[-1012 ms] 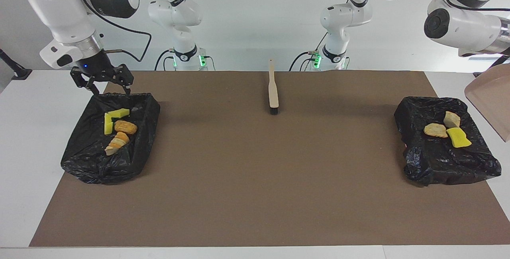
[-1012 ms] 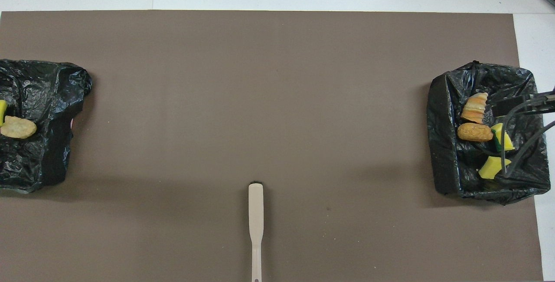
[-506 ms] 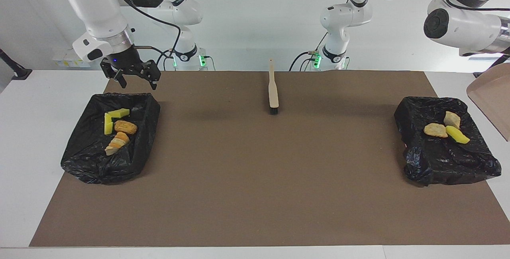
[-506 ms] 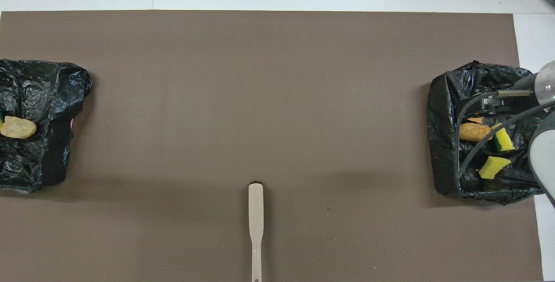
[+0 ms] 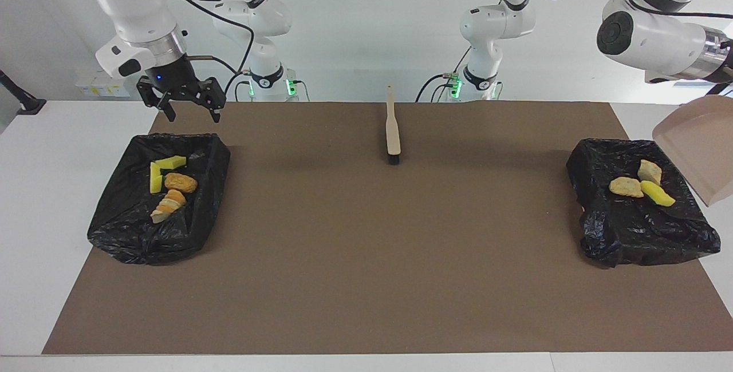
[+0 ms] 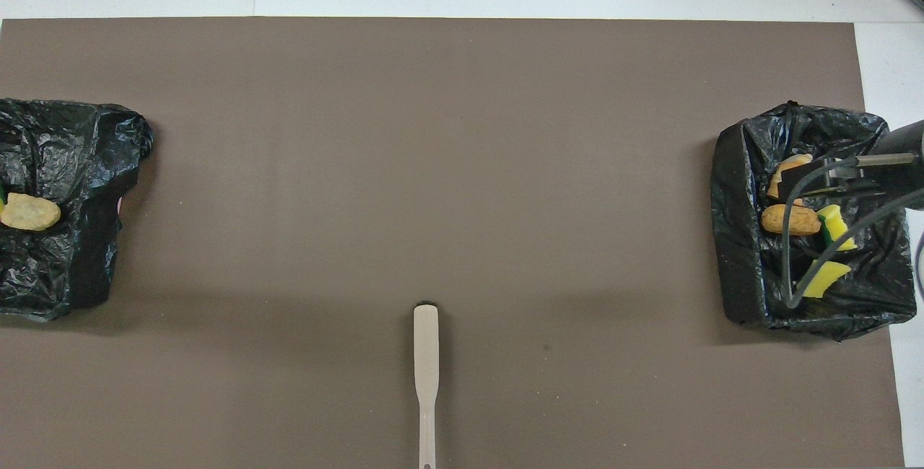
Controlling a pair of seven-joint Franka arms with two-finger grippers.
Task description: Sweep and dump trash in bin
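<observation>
The trash lies in two black bag-lined bins. The bin (image 5: 131, 229) at the right arm's end holds two yellow sponge pieces (image 5: 170, 161), a tan bread lump (image 5: 181, 182) and an orange lump (image 5: 168, 205). The bin (image 5: 635, 234) at the left arm's end holds a tan lump (image 5: 626, 187), a pale lump (image 5: 649, 171) and a yellow sponge (image 5: 657, 194). My right gripper (image 5: 186, 110) is open and empty, in the air over its bin. My left arm holds the beige dustpan (image 5: 696, 149) tilted in the air beside its bin; the gripper is mostly cut off by the picture's edge.
The beige brush (image 5: 392, 129) lies on the brown mat (image 5: 366, 257) midway between the bins, near the robots, bristles pointing away from them. It also shows in the overhead view (image 6: 426, 375). White table borders the mat.
My right gripper has risen slightly over its bin and moved toward the middle of the table. The yellow sponge in the other bin has settled. The dustpan has shifted slightly.
</observation>
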